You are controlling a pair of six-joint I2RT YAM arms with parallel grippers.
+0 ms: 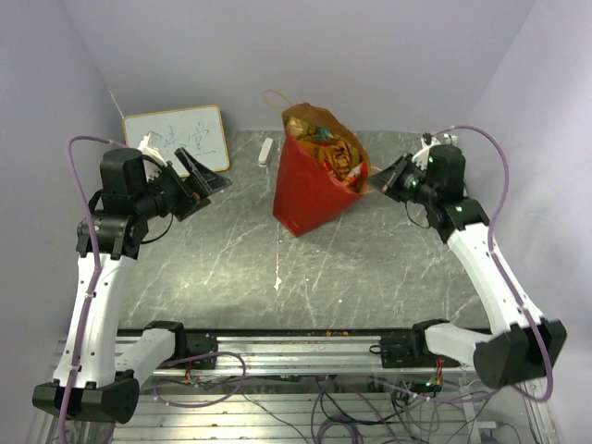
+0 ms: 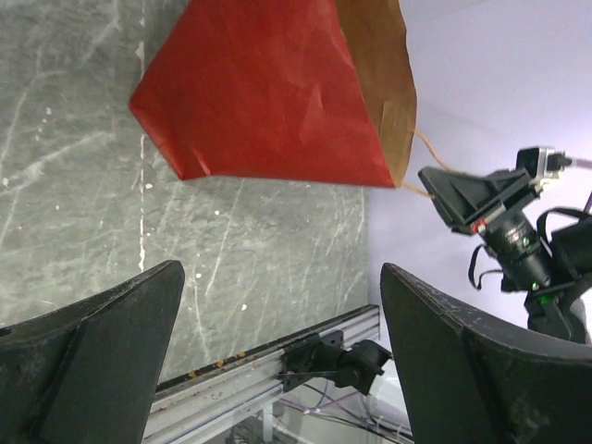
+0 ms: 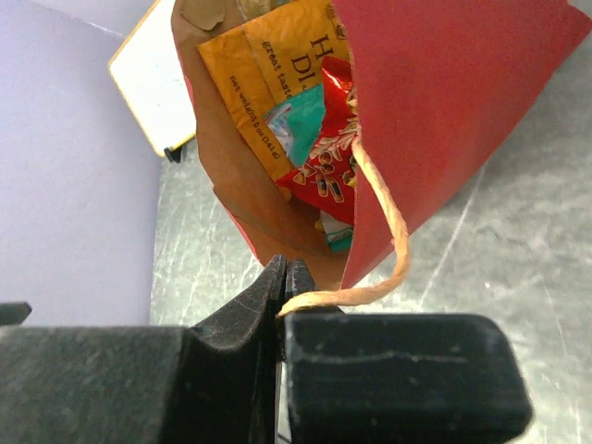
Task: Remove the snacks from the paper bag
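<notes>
Right wrist view, nearest first: the right claw [image 3: 287, 270] is clenched, its jaws pressed together with the tan cord handle [image 3: 393, 231] pinched at their tips. From there the cord loops up to the rim of the paper bag [image 3: 444, 102], which leans just ahead of the claw with its open mouth turned towards it.

Inside the mouth, a little beyond the tips, a red packet [image 3: 333, 162] sits closest. A teal packet [image 3: 296, 125] is tucked behind it and an orange packet [image 3: 264, 65] lies deeper against the kraft lining. These look light, crinkly and slick, with contents likely to crush. A pinch on a flat sealed edge should hold better than a squeeze across the puffed middle. The bag is thin paper and probably light, so it may slide or tip on the table [image 3: 518, 277] when tugged.

Past the bag stands a whiteboard [image 3: 153, 83].

On the other side, the left claw [image 2: 279, 268] is released, jaws wide with nothing between them. The bag's red wall is well ahead of it, apart.
</notes>
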